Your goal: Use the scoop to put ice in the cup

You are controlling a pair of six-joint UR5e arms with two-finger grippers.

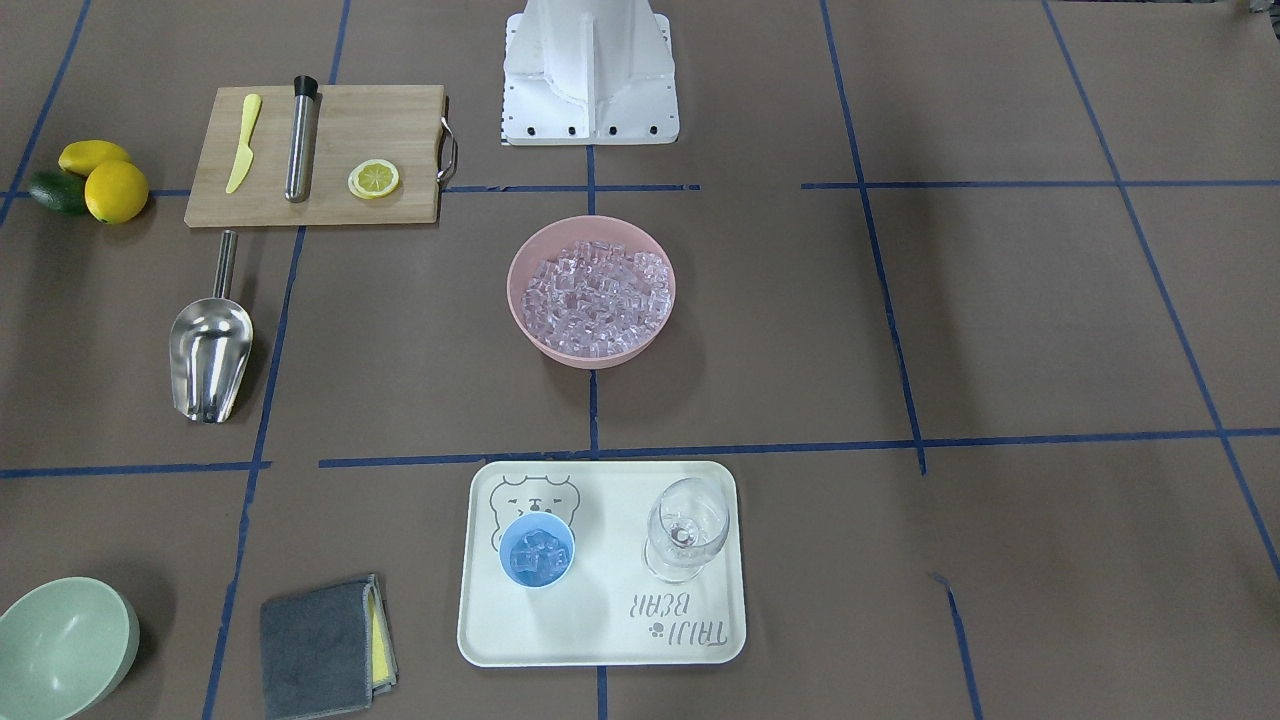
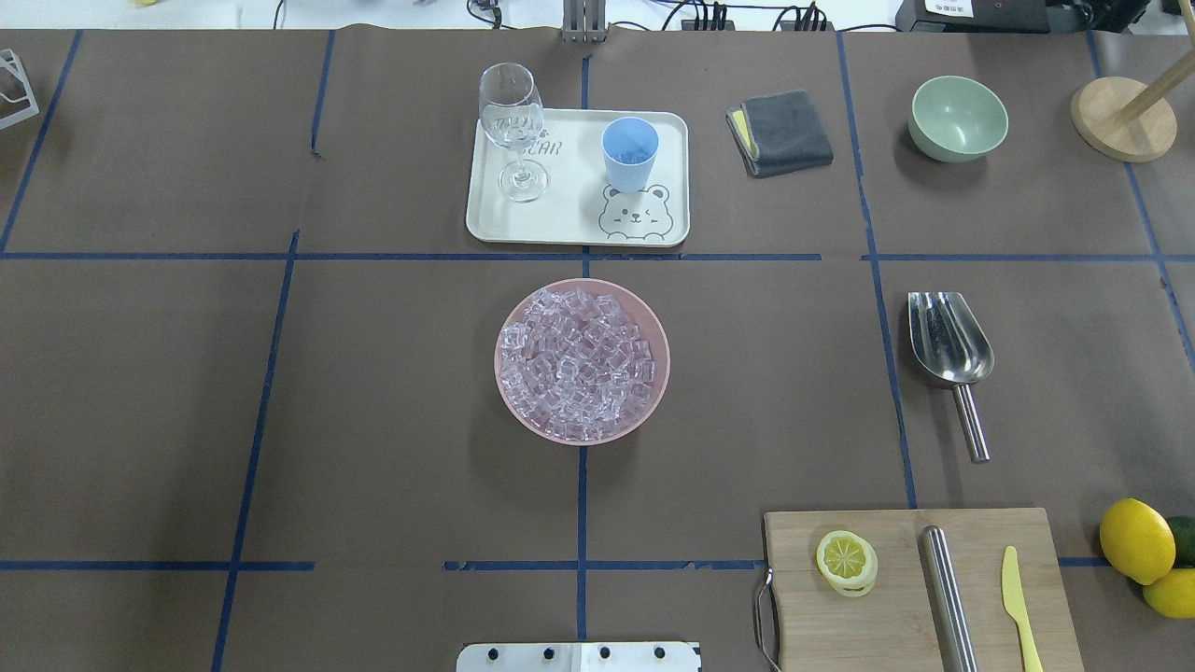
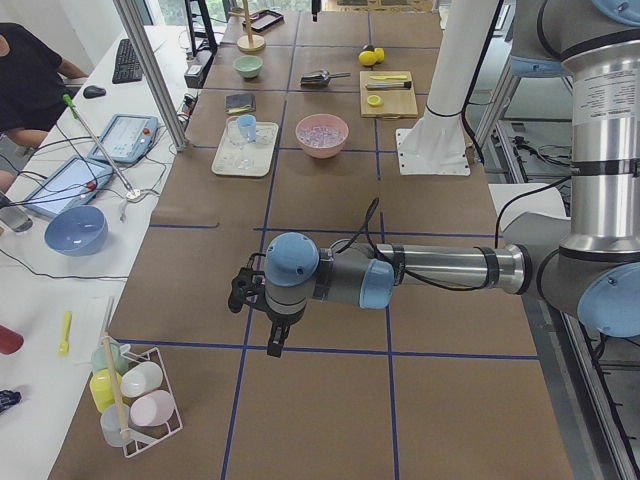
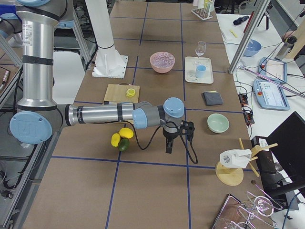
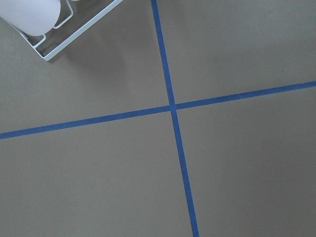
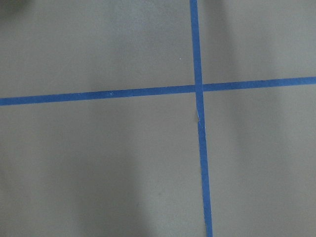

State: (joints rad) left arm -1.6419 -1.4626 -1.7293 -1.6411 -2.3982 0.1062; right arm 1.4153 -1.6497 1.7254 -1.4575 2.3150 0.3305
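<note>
The ice [image 1: 592, 295] fills a pink bowl [image 2: 581, 431] at the table's middle. The light-blue cup [image 1: 537, 550] stands on a cream tray [image 1: 600, 640] and holds a few cubes; it also shows in the overhead view [image 2: 629, 152]. The steel scoop [image 1: 210, 345] lies flat on the table, apart from the bowl, handle toward the cutting board; it also shows in the overhead view [image 2: 950, 350]. My left gripper [image 3: 275, 340] and right gripper [image 4: 168, 145] hang over bare table at opposite ends, far from these things. Both are open.
A wine glass [image 1: 685, 530] stands on the tray beside the cup. A cutting board [image 1: 320, 155] carries a lemon slice, a steel cylinder and a yellow knife. Lemons [image 1: 100, 180], a green bowl [image 1: 62, 650], a grey cloth [image 1: 325, 645] and a wire rack [image 5: 54, 29] lie around.
</note>
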